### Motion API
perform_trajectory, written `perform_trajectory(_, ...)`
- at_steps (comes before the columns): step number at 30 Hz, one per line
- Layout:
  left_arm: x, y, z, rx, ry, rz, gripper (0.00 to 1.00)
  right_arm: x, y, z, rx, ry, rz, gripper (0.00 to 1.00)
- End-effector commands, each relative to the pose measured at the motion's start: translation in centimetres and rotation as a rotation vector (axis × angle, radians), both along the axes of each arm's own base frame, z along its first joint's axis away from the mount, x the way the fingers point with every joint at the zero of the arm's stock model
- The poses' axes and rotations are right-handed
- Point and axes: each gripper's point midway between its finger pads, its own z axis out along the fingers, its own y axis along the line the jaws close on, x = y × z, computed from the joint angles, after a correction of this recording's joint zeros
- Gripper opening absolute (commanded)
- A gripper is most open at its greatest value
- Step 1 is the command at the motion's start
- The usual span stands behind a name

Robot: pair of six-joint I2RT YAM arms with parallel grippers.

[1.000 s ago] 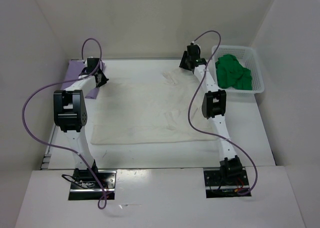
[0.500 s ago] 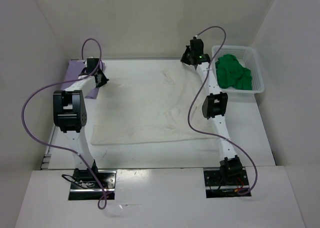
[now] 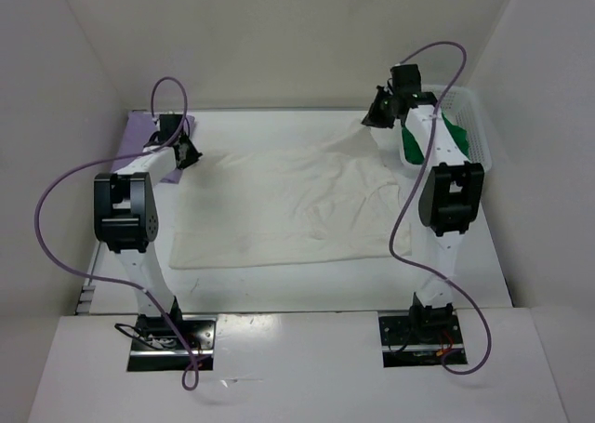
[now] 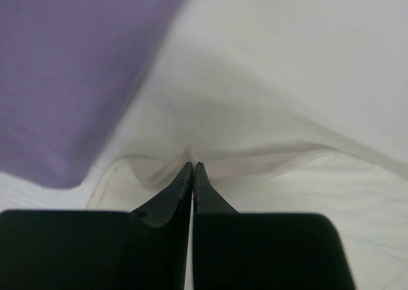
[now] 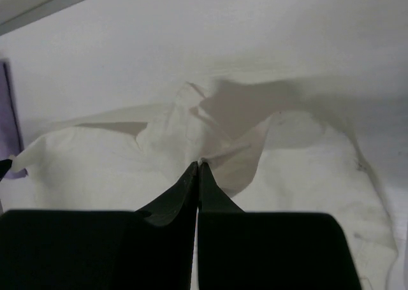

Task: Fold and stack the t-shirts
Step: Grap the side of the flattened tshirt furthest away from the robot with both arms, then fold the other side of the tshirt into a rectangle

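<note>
A cream-white t-shirt (image 3: 279,209) lies spread across the table, its far edge lifted at both corners. My left gripper (image 3: 186,153) (image 4: 192,165) is shut on the shirt's far left corner (image 4: 185,155). My right gripper (image 3: 375,121) (image 5: 198,163) is shut on a pinch of the shirt's far right part (image 5: 220,153), raised off the table. The lavender-purple t-shirt (image 3: 139,131) (image 4: 70,73) lies folded at the far left. A bright green t-shirt (image 3: 460,137) sits in the basket, mostly hidden by my right arm.
A white lattice basket (image 3: 472,107) stands at the far right against the wall. White walls close in the table on the left, back and right. Purple cables loop off both arms.
My right gripper has shut on the cream-white shirt and carried it to the right and up, toward the basket, stretching the cloth. The left gripper has held its grip in place.
</note>
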Motion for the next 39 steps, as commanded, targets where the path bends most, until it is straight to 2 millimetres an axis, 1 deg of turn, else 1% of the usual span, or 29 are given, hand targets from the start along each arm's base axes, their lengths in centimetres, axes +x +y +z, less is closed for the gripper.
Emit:
perform_trajectory(1,-0.9,0.0,3.5,-0.003,-0.089,-0.011,0.0,-1.7,0.2,4.3,0.025,-0.122,0.034,0.0)
perform_trajectory(2,-1.1,-0.2,3.6,-0.011,-0.089,-0.019,0.0,-2.6,0.1,3.1,0.023,-0.095,0.033,0.0)
perform_trajectory(4,-1.9,0.2,4.3,-0.01,-0.095,-0.01,0.0,-3.8,0.0,3.2,0.022,-0.086,0.033,0.0)
perform_trajectory(5,-2.8,0.0,3.7,-0.017,-0.078,-0.016,0.0,-4.8,-0.6,1.7,-0.003,-0.05,0.008,0.0)
perform_trajectory(6,-3.4,-0.1,4.9,-0.016,-0.1,-0.016,0.0,-5.8,-0.7,2.7,-0.001,-0.066,0.008,0.0)
perform_trajectory(7,-3.9,0.3,5.0,-0.014,-0.109,-0.007,0.0,-6.5,-0.8,2.8,-0.001,-0.071,0.008,0.0)
perform_trajectory(8,-4.3,0.3,5.2,-0.013,-0.117,-0.007,0.0,-7.6,-1.0,1.4,-0.003,-0.042,-0.009,0.0)
perform_trajectory(9,-5.7,0.8,4.7,-0.027,-0.104,0.009,0.0,-8.6,-1.2,3.0,0.005,-0.075,-0.025,0.0)
perform_trajectory(10,-6.2,0.7,4.4,-0.057,-0.098,0.009,0.0,-9.4,-1.3,2.8,0.004,-0.069,-0.025,0.0)
perform_trajectory(11,-6.8,1.5,4.8,-0.063,-0.109,0.024,0.0,-10.5,-1.3,1.8,0.01,-0.045,-0.032,0.0)
perform_trajectory(12,-7.3,1.4,4.8,-0.063,-0.109,0.025,0.0,-11.5,-1.4,3.0,0.012,-0.07,-0.032,0.0)
perform_trajectory(13,-8.4,1.7,4.0,-0.065,-0.09,0.034,0.0,-12.2,-1.5,2.9,0.012,-0.068,-0.032,0.0)
perform_trajectory(14,-8.8,1.8,4.9,-0.056,-0.11,0.04,0.0,-13.6,-1.8,1.2,0.005,-0.015,-0.047,0.0)
perform_trajectory(15,-9.3,1.7,4.8,-0.048,-0.099,0.033,0.0,-14.5,-2.3,1.9,-0.012,-0.031,-0.069,0.0)
perform_trajectory(16,-9.9,2.0,4.7,-0.049,-0.094,0.042,0.0,-15.6,-2.9,0.7,-0.014,-0.001,-0.092,0.0)
perform_trajectory(17,-10.4,2.0,4.9,-0.048,-0.098,0.042,0.0,-16.5,-3.7,0.4,-0.01,0.017,-0.116,0.0)
perform_trajectory(19,-11.2,2.2,4.7,-0.049,-0.089,0.051,0.0,-19.0,-3.7,0.0,0.024,0.027,-0.118,0.01)
perform_trajectory(20,-11.6,2.4,4.5,-0.063,-0.081,0.062,0.0,-19.6,-3.9,-0.4,0.024,0.035,-0.132,0.02)
perform_trajectory(25,-13.5,1.3,4.3,-0.099,-0.064,0.041,0.0,-24.4,-4.6,-5.3,0.012,0.161,-0.152,0.02)
perform_trajectory(27,-14.5,1.1,4.2,-0.103,-0.04,0.043,0.0,-25.0,-4.6,-5.0,0.029,0.163,-0.171,0.02)
perform_trajectory(28,-14.9,1.2,4.2,-0.109,-0.039,0.045,0.0,-24.8,-4.3,-4.2,0.048,0.145,-0.172,0.04)
perform_trajectory(30,-15.5,0.9,4.2,-0.119,-0.029,0.038,0.0,-25.5,-5.2,-4.4,0.046,0.182,-0.2,0.04)
perform_trajectory(32,-16.4,0.7,3.6,-0.124,-0.001,0.04,0.0,-26.1,-5.1,-4.5,0.077,0.213,-0.191,0.04)
perform_trajectory(33,-16.9,0.6,3.0,-0.128,0.02,0.041,0.0,-26.6,-5.2,-5.3,0.111,0.246,-0.213,0.04)
perform_trajectory(35,-17.4,0.1,2.4,-0.153,0.038,0.035,0.03,-27.6,-4.3,-4.6,0.188,0.248,-0.203,0.05)
perform_trajectory(36,-17.6,0.1,2.4,-0.16,0.036,0.043,0.06,-28.5,-4.2,-5.3,0.235,0.283,-0.236,0.09)
perform_trajectory(37,-17.8,0.0,2.7,-0.165,0.026,0.049,0.08,-28.8,-3.8,-5.4,0.26,0.288,-0.238,0.1)
perform_trajectory(38,-18.2,0.2,2.5,-0.165,0.027,0.058,0.11,-29.0,-3.6,-5.2,0.281,0.273,-0.239,0.16)
perform_trajectory(39,-18.4,0.1,2.6,-0.174,0.022,0.068,0.14,-29.5,-3.5,-5.7,0.293,0.292,-0.255,0.19)
